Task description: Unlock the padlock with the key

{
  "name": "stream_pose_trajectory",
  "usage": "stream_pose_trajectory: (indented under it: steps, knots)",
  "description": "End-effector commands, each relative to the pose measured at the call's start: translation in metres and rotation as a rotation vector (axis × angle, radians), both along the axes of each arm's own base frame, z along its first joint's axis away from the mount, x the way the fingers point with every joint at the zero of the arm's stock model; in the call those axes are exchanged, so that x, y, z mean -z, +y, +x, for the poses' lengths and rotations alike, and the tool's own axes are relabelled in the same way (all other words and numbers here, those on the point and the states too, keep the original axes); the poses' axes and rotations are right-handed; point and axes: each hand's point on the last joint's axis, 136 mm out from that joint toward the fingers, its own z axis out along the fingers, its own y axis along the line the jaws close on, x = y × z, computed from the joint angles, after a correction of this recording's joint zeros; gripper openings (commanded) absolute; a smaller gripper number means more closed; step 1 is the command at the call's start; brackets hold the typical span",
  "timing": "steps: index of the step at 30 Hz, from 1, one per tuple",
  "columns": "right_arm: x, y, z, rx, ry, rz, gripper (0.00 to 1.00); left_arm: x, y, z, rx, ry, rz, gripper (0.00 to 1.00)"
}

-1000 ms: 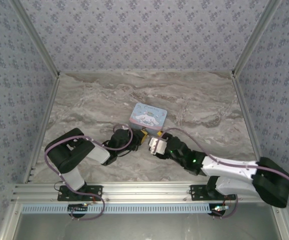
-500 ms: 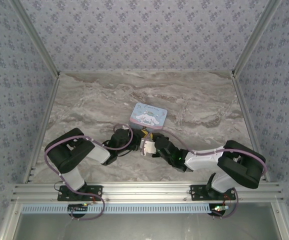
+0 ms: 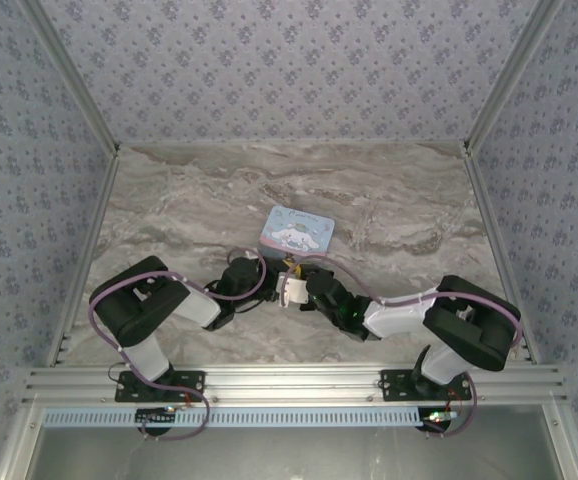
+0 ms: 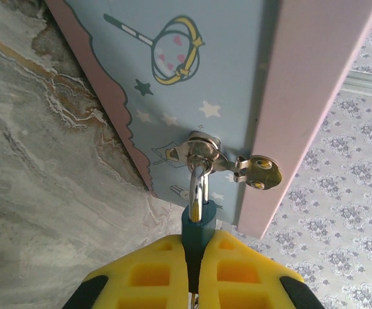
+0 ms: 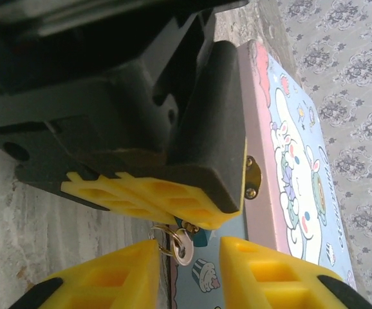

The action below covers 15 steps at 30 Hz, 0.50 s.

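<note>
Left gripper (image 4: 197,243): shut tight, yellow pads (image 4: 167,248) pressed on both flanks of the padlock's body, just in front of the tin's clasp side.
Padlock (image 4: 195,222): tiny blue body held upright between those pads, hanging off the tin's side wall, close under the pink lid edge.
Shackle (image 4: 199,183): thin and silvery, rising from the body and looped through the staple (image 4: 202,143) on the tin's wall.
Right gripper (image 5: 189,261): partly open, yellow fingers (image 5: 244,251) apart with a clear gap between, clamped on nothing; faces the left gripper nose to nose at the same side of the tin.
Key (image 5: 183,248): small and silvery on a thin ring (image 5: 163,237), dangling just off the left gripper's pads at the mouth of the right gripper's gap, close against the tin's wall; seated in the padlock or not, cannot tell.
Hasp (image 4: 257,172): metal plate with two rivets, hinged on the tin's pink lid edge and folded down over the staple.
Tin (image 3: 299,228): pale blue with a cartoon print on the lid and pink edging; from above, lies flat with both grippers meeting at its near long side.
Table (image 3: 169,200): grey-veined marble, under the tin and spreading all round it.
Walls (image 3: 289,70): blue-grey flowered paper, beyond the tin and off to both of its sides.
</note>
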Motion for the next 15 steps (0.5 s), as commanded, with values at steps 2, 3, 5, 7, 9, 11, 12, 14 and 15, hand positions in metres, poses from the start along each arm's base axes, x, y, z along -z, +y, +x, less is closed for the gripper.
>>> stream_pose_trajectory:
  steps: [2,3,5,7,9,11,12,14,15]
  knots:
    - [-0.007,0.008,0.008,-0.001,-0.022,0.023,0.28,-0.032,-0.01,0.007,0.005,-0.062,-0.079,0.06]
    - [-0.007,0.008,0.008,-0.001,-0.022,0.024,0.26,-0.032,-0.01,0.007,0.005,-0.062,-0.079,0.06]
    - [-0.005,0.008,0.009,0.001,-0.018,0.022,0.22,-0.032,-0.01,0.007,0.006,-0.063,-0.08,0.06]
    - [-0.004,0.008,0.01,0.008,-0.018,0.021,0.18,-0.032,-0.01,0.007,0.004,-0.062,-0.082,0.06]
    - [-0.007,0.007,0.012,0.02,-0.023,0.042,0.12,-0.032,-0.01,0.007,0.006,-0.063,-0.08,0.06]
    - [-0.008,0.006,0.014,0.035,-0.02,0.056,0.06,-0.032,-0.01,0.007,0.006,-0.061,-0.08,0.06]
    - [-0.01,0.005,0.016,0.046,-0.02,0.066,0.03,-0.032,-0.01,0.007,0.005,-0.06,-0.081,0.06]
    - [-0.012,0.004,0.017,0.058,-0.015,0.081,0.0,-0.031,-0.01,0.007,0.005,-0.06,-0.081,0.06]
    - [-0.014,0.003,0.02,0.073,-0.013,0.094,0.0,-0.031,-0.01,0.007,0.006,-0.06,-0.08,0.06]
